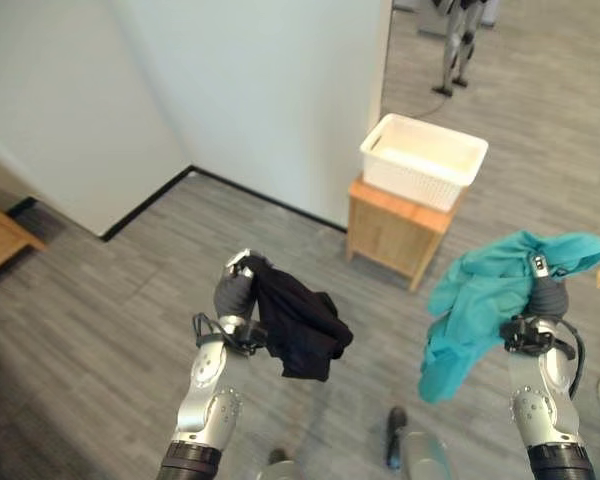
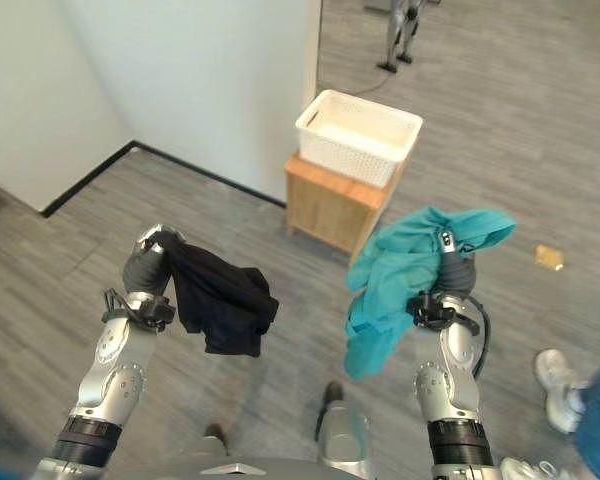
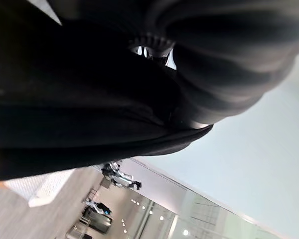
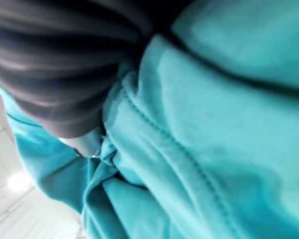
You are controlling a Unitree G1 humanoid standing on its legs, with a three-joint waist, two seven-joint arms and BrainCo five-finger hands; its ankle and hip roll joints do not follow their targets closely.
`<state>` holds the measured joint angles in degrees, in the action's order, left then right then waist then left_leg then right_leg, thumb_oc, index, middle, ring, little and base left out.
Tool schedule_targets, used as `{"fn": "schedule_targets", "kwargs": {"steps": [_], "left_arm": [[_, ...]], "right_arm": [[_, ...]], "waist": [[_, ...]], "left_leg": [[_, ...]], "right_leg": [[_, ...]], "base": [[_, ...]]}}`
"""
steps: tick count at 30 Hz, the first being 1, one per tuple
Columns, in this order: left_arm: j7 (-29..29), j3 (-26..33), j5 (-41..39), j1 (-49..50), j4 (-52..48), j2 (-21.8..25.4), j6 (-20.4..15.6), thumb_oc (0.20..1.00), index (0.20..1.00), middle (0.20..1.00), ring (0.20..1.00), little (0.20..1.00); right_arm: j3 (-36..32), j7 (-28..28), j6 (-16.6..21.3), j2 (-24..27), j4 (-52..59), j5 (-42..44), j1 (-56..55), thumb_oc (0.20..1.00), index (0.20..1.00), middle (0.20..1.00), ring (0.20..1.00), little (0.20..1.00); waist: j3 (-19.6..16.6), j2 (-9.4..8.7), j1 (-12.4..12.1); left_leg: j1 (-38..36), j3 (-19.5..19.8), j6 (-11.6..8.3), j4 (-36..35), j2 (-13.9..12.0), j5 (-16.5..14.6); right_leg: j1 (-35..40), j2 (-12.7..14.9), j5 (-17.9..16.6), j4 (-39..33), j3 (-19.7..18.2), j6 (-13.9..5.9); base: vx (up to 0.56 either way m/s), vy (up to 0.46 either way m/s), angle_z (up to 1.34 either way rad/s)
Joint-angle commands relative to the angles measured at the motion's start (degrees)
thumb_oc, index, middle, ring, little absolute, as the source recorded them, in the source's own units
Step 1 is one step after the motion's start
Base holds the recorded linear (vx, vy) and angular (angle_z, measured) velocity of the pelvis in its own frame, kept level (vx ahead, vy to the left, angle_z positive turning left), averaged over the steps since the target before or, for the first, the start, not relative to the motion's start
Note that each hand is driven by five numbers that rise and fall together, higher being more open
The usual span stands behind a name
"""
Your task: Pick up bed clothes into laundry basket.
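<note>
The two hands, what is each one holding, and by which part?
Left hand holds a black garment, right hand a teal garment; each is bunched at its top and hangs below. Fingers are hidden.

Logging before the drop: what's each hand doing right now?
Left hand: shut on the black garment.
Right hand: shut on the teal garment.

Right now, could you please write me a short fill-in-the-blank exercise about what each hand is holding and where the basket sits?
1. The left hand holds up a ____ garment.
2. The garment in the right hand is ____ in colour.
3. The white laundry basket stands on a small ____ cabinet.
4. Inside, the basket looks ____.

Missing words: black; teal; wooden; empty
</note>
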<state>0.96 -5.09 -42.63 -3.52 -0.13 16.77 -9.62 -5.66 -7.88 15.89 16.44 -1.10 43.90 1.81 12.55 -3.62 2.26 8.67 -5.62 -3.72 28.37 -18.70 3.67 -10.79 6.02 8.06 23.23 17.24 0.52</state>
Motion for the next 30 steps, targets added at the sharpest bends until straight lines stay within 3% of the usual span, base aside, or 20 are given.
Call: {"fn": "schedule_targets", "kwargs": {"steps": [1, 5, 6, 9, 11, 12, 14, 15, 17, 18, 19, 20, 21, 23, 25, 26, 27, 28, 29, 30], "left_arm": [[-1.52, 1.8, -2.26, -1.22, -6.46, 2.22, -2.71, 0.2, 0.2, 0.2, 0.2, 0.2], [-0.87, 1.4, -2.52, -1.1, -6.01, 1.61, -2.59, 0.2, 0.2, 0.2, 0.2, 0.2], [-1.14, 1.53, -2.26, -0.5, -5.85, 1.84, -2.7, 0.2, 0.2, 0.2, 0.2, 0.2], [-1.6, 2.55, -1.61, 0.65, -5.82, 2.06, -3.22, 0.2, 0.2, 0.2, 0.2, 0.2], [-1.72, 3.81, -1.18, 1.85, -6.2, 1.86, -3.24, 0.2, 0.2, 0.2, 0.2, 0.2], [-1.57, 4.52, -0.71, 2.35, -6.31, 1.53, -3.19, 0.2, 0.2, 0.2, 0.2, 0.2], [-1.85, 5.01, -0.81, 3.2, -6.76, 1.7, -3.21, 0.2, 0.2, 0.2, 0.2, 0.2], [-1.39, 5.09, -0.15, 3.5, -6.93, 1.29, -3.18, 0.2, 0.2, 0.2, 0.2, 0.2], [-0.16, 4.64, 1.31, 2.79, -6.92, 2.25, -3.07, 0.2, 0.2, 0.2, 0.2, 0.2], [0.56, 4.97, 1.22, 2.48, -8.09, 2.62, -3.46, 0.2, 0.2, 0.2, 0.2, 0.2], [0.59, 5.01, 1.23, 2.45, -8.14, 2.6, -3.42, 0.2, 0.2, 0.2, 0.2, 0.2], [0.37, 4.16, 0.85, 2.09, -7.87, 2.77, -3.85, 0.2, 0.2, 0.2, 0.2, 0.2], [0.36, 4.2, 0.86, 2.03, -7.82, 2.69, -3.87, 0.2, 0.2, 0.2, 0.2, 0.2], [0.2, 3.71, 1.45, 0.8, -7.46, 3.74, -3.9, 0.2, 0.2, 0.2, 0.2, 0.2], [-0.32, 1.89, 0.13, -1.78, -7.19, 4.02, -3.86, 0.2, 0.2, 0.2, 0.2, 0.2], [-0.92, 0.23, -0.63, -3.4, -6.4, 4.03, -3.82, 0.2, 0.2, 0.2, 0.2, 0.2], [-0.93, 0.22, -0.64, -3.52, -6.33, 3.98, -3.85, 0.2, 0.2, 0.2, 0.2, 0.2], [0.76, 1.07, 2.24, -3.9, -6.8, 3.86, -4.23, 0.2, 0.2, 0.2, 0.2, 0.2], [-3.8, -0.35, -1.42, -3.05, -5.72, 4.22, -2.57, 0.2, 0.2, 0.2, 0.2, 0.2], [-3.91, -0.41, -1.5, -3.13, -5.63, 4.25, -2.61, 0.2, 0.2, 0.2, 0.2, 0.2]], "right_arm": [[-0.57, 0.62, 4.44, 2.03, 7.7, 1.3, 2.53, 0.2, 0.2, 0.2, 0.2, 0.2], [0.16, 0.86, 3.76, 1.9, 8.29, 1.62, 3.32, 0.2, 0.2, 0.2, 0.2, 0.2], [0.73, 1.15, 3.7, 1.91, 8.41, 1.15, 3.68, 0.2, 0.2, 0.2, 0.2, 0.2], [3.59, 2.06, 2.55, 1.64, 7.66, -0.14, 5.11, 0.2, 0.2, 0.2, 0.2, 0.2], [4.97, 2.86, 1.5, 1.74, 7.47, -0.92, 5.94, 0.2, 0.2, 0.2, 0.2, 0.2], [6.12, 4.0, 0.6, 1.56, 8.15, -1.48, 6.55, 0.2, 0.2, 0.2, 0.2, 0.2], [7.83, 4.51, -0.19, 1.61, 9.11, -2.08, 8.02, 0.2, 0.2, 0.2, 0.2, 0.2], [7.95, 4.95, 0.21, 0.51, 9.64, -2.22, 8.55, 0.2, 0.2, 0.2, 0.2, 0.2], [8.11, 4.46, 1.52, -1.01, 10.45, -2.48, 10.45, 0.2, 0.2, 0.2, 0.2, 0.2], [8.39, 5.15, 1.54, -1.78, 11.81, -1.97, 11.13, 0.2, 0.2, 0.2, 0.2, 0.2], [8.39, 5.15, 1.51, -1.76, 11.83, -1.97, 11.19, 0.2, 0.2, 0.2, 0.2, 0.2], [8.21, 4.7, 1.2, -1.16, 11.59, -4.05, 11.15, 0.2, 0.2, 0.2, 0.2, 0.2], [8.26, 4.66, 1.19, -1.1, 11.59, -4.08, 11.22, 0.2, 0.2, 0.2, 0.2, 0.2], [7.81, 4.33, -0.07, 0.54, 11.74, -6.64, 10.8, 0.2, 0.2, 0.2, 0.2, 0.2], [6.56, 4.49, -0.57, 3.95, 11.11, -6.38, 10.9, 0.2, 0.2, 0.2, 0.2, 0.2], [4.81, 3.69, -0.51, 9.58, 10.93, -8.47, 11.95, 0.2, 0.2, 0.2, 0.2, 0.2], [4.78, 3.69, -0.5, 9.64, 10.89, -8.46, 12.03, 0.2, 0.2, 0.2, 0.2, 0.2], [2.14, 1.63, 0.49, 14.14, 10.89, -11.82, 13.4, 0.2, 0.2, 0.2, 0.2, 0.2], [-0.75, 4.1, -2.39, 17.01, 12.28, -13.82, 12.81, 0.2, 0.2, 0.2, 0.2, 0.2], [-0.9, 4.13, -2.48, 16.99, 12.4, -13.81, 12.71, 0.2, 0.2, 0.2, 0.2, 0.2]], "waist": [[1.25, -1.37, -1.11], [0.9, -1.95, -3.56], [0.74, -1.7, -5.51], [-0.1, -1.09, -9.04], [-0.91, -0.54, -10.46], [-2.34, 0.01, -10.79], [-4.29, -0.38, -11.3], [-5.32, -1.14, -12.18], [-5.15, -3.02, -13.05], [-3.91, -1.93, -12.54], [-3.93, -2.0, -12.65], [-2.35, 0.5, -10.07], [-2.28, 0.28, -9.74], [-1.66, 1.9, -7.45], [-1.78, 1.88, -5.69], [-2.37, 0.87, -3.97], [-2.38, 0.96, -3.88], [-2.24, -0.21, -3.67], [-2.91, -0.71, -3.68], [-3.01, -0.72, -3.76]], "left_leg": [[-2.81, 0.25, -0.67, 13.19, 1.62, 5.08], [3.69, -3.41, -1.79, 6.51, 4.33, 3.69], [6.3, -6.67, -2.15, -1.02, 6.44, 4.49], [8.6, -10.42, -1.04, -10.91, 12.62, 5.14], [8.06, -15.47, -0.63, -18.39, 14.93, 6.74], [6.77, -21.1, -0.73, -22.34, 15.41, 7.16], [3.0, -19.9, 2.97, -25.93, 18.07, 3.93], [2.14, -19.79, 4.99, -26.05, 18.94, 3.78], [-1.09, -19.29, 7.67, -25.35, 21.61, -1.57], [-2.7, -20.06, 8.6, -24.69, 19.15, -1.52], [-2.46, -20.24, 8.72, -24.54, 19.2, -1.59], [-6.99, -18.79, 8.94, -25.12, 17.78, -2.99], [-6.85, -18.56, 9.06, -25.06, 18.15, -3.03], [-10.26, -14.76, 8.31, -26.42, 17.72, -3.03], [-12.22, -10.37, 6.21, -28.45, 17.95, -2.78], [-12.8, -5.26, 4.16, -28.88, 18.55, -3.53], [-12.61, -5.16, 4.14, -28.89, 18.47, -3.29], [-12.56, -4.63, 3.62, -29.42, 17.69, -3.21], [-13.04, -3.83, 3.21, -30.29, 17.45, -2.96], [-12.84, -3.83, 3.21, -30.37, 17.43, -2.7]], "right_leg": [[12.84, -2.03, -5.69, -20.68, -2.62, -2.03], [17.17, -2.17, -5.3, -23.85, -2.71, -2.85], [19.06, -2.84, -4.99, -24.91, -2.97, -3.52], [22.61, -5.03, -3.84, -26.8, -4.53, -3.88], [25.41, -6.53, -2.36, -27.36, -5.22, -4.06], [27.47, -8.08, -0.42, -27.37, -5.03, -4.0], [28.39, -7.4, 1.47, -26.47, -5.07, -4.7], [27.49, -6.68, -0.24, -23.19, -4.29, -5.5], [23.06, -2.24, -10.32, -5.02, -3.35, -14.09], [18.19, -2.45, -15.92, 6.86, -3.78, -15.52], [17.58, -2.25, -15.62, 7.71, -3.96, -15.52], [9.81, 0.27, -15.62, 16.04, -2.24, -15.52], [9.56, 0.73, -15.19, 16.71, -2.04, -15.52], [5.69, 4.52, -13.2, 12.67, -2.09, -13.46], [5.33, 6.76, -10.48, 1.25, -3.96, -11.45], [6.81, 6.26, -10.24, -15.17, -10.11, -11.27], [7.06, 6.15, -10.85, -15.96, -9.89, -11.19], [8.83, 4.91, -9.62, -17.65, -11.66, -11.5], [9.83, 4.73, -10.41, -18.15, -11.36, -11.89], [9.71, 4.7, -10.73, -18.38, -11.34, -11.84]], "base": [[0.39, -0.3, -0.34], [0.32, -0.136, -0.08], [0.54, -0.127, -0.09], [0.46, -0.072, -0.31], [0.61, -0.075, -0.65], [0.72, -0.072, -0.33], [0.58, 0.0, -0.08], [0.5, 0.058, -0.24], [0.46, 0.034, -0.39], [0.2, -0.023, -0.23], [0.3, -0.037, 0.01], [0.19, 0.019, 0.16], [0.35, -0.034, 0.67], [0.34, -0.16, 1.13], [0.4, -0.33, 1.38], [0.31, -0.309, 1.34], [0.28, -0.35, 1.5], [0.12, -0.218, 1.74], [0.12, -0.217, 1.57], [0.23, -0.272, 1.17]]}}
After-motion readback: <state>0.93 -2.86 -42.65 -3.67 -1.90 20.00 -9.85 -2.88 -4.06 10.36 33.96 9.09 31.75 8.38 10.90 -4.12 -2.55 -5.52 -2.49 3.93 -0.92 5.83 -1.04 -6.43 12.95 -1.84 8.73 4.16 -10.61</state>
